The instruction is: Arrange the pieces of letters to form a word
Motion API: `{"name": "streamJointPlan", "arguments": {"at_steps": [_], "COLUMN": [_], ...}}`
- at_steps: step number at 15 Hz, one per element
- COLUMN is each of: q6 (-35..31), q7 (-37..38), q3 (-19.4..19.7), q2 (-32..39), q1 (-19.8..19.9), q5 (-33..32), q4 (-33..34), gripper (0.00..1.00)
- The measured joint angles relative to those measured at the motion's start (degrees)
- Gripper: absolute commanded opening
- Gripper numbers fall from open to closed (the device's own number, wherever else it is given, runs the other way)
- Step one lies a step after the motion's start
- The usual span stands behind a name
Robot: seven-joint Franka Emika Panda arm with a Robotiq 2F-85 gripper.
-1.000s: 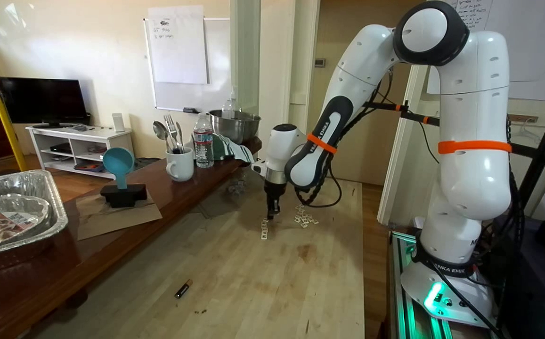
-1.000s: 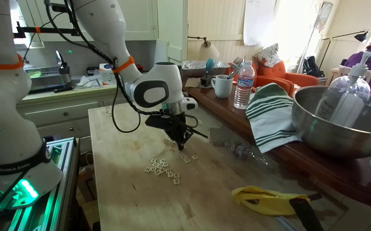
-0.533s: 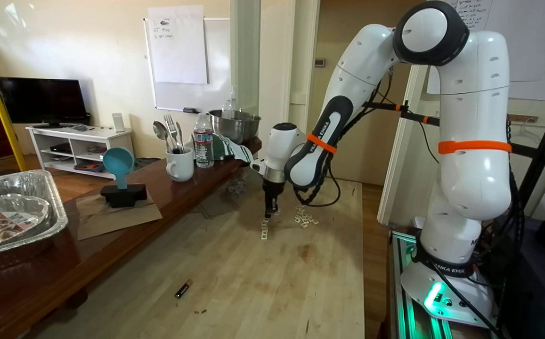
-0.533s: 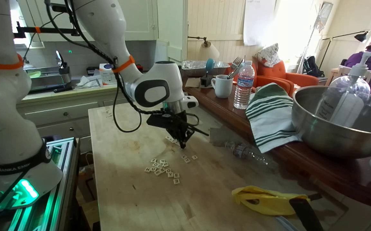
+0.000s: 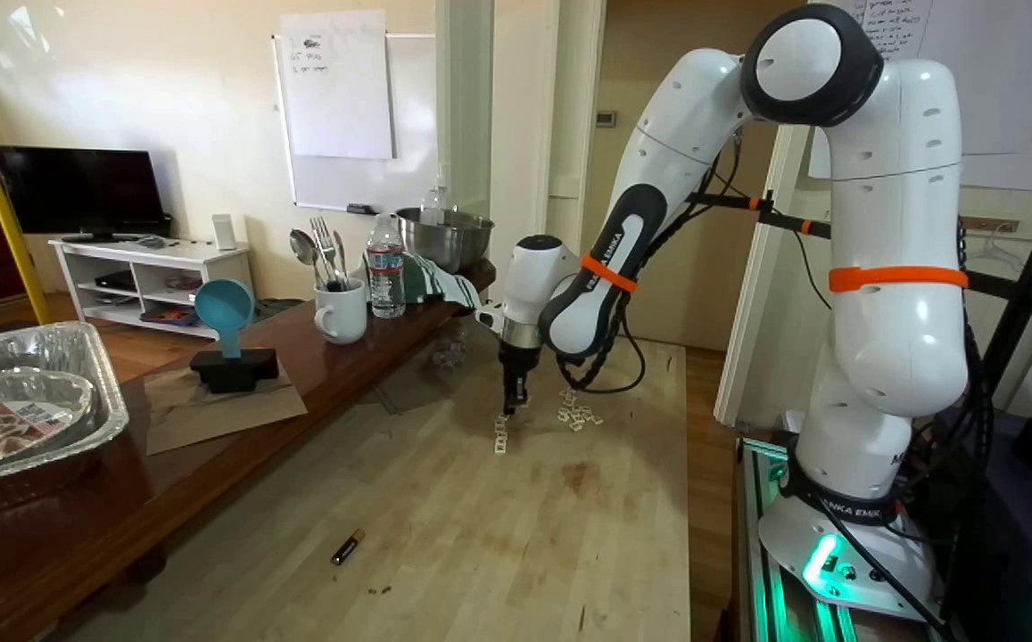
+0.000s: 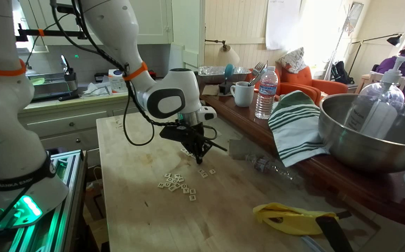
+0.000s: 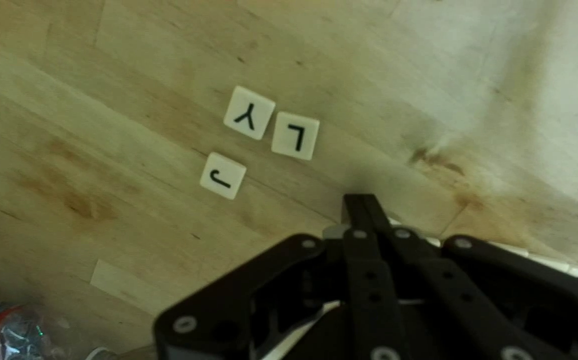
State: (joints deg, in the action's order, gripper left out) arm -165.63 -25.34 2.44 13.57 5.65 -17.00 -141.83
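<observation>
1 end effector (image 7: 361, 200), narrow: fingers (image 7: 354, 210) together, tips meeting. It points down, low over the light wood surface (image 6: 135, 224). Can't tell whether the tips touch wood or a tile.

Letter pieces (image 6: 181, 180) lie on that surface in 3 groups:

3 loose tiles (image 6: 204, 175). Wrist view, from the tips: Y tile (image 7: 249, 112) at 10 o'clock, L tile (image 7: 295, 135) between 10 and 11, J tile (image 7: 223, 176) at 9. Y and L sit just beside each other; J is near, apart from both.

1 row of tiles (image 5: 500, 439), at 7 o'clock just beside the tips in an exterior view. At least 3 in it; the end effector hides some in the wrist view, letters unreadable.

1 cluster of tiles (image 6: 176, 186), between 7 and 8 o'clock from the tips in an exterior view. About a dozen; too crowded for an exact count. H reads at its 9 o'clock end.

Also on the surface: 1 battery (image 5: 348, 547), 8 o'clock, well apart. In an exterior view: 1 clear bottle (image 6: 263, 164) on its side, 3 o'clock; 1 yellow item (image 6: 290, 218), 4 o'clock.

Dark wood surface (image 5: 132, 492): 2 foil trays (image 5: 107, 392), 1 mug (image 6: 243, 94) with cutlery (image 5: 337, 254), 1 upright water bottle (image 6: 266, 92), 1 striped towel (image 6: 295, 122), 1 steel bowl (image 6: 332, 120) with 1 pump bottle (image 6: 375, 108) inside.
</observation>
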Motion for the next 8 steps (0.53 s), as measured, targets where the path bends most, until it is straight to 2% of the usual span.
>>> {"name": "streamJointPlan", "arguments": {"at_steps": [8], "q6": [0.0], "q7": [0.0], "q3": [0.0], "q2": [0.3], "q1": [-0.1], "q5": [-0.4], "q4": [0.5], "gripper": [0.0]}}
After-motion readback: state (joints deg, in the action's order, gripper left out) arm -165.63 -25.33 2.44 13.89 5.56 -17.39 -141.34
